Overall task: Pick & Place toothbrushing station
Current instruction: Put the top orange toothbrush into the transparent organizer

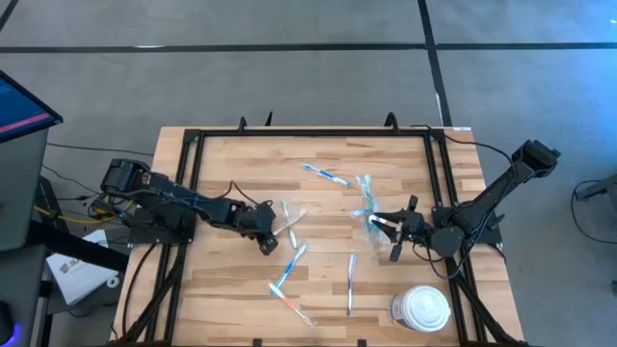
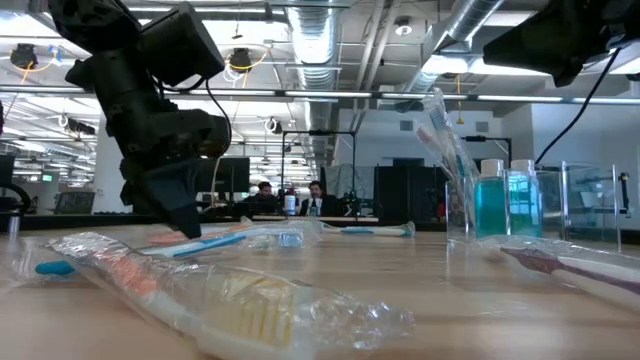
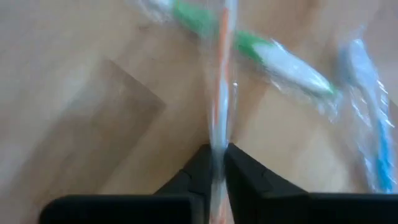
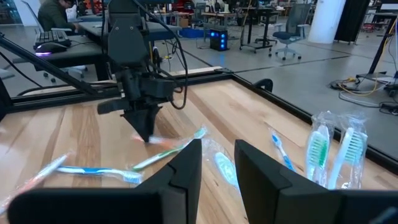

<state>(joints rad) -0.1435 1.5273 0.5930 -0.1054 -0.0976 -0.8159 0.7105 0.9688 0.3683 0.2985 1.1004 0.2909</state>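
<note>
Left claw (image 3: 215,163) clamped on wrapped orange toothbrush (image 3: 222,93), green toothbrush (image 3: 261,53) just beyond, right claw (image 4: 217,163) apart.

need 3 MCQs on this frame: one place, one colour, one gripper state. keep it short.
1. Where on the table is the large white lidded container?
A. Near edge, on the right arm's side
B. Far edge, on the left arm's side
C. Dead centre

2. What colour is the liquid in the small tubes standing by the cup in the low view?
A. Red
B. Teal
C. Yellow

3. What is the left gripper doing?
A. Wide open above bare wood
B. Shut on a wrapped toothbrush
C. Holding the cup

Answers:
1 A, the high view shows it at the near edge by the right arm.
2 B, both tubes look teal in the low view.
3 B, the left wrist view shows the fingers pinching the wrapped toothbrush.
</note>
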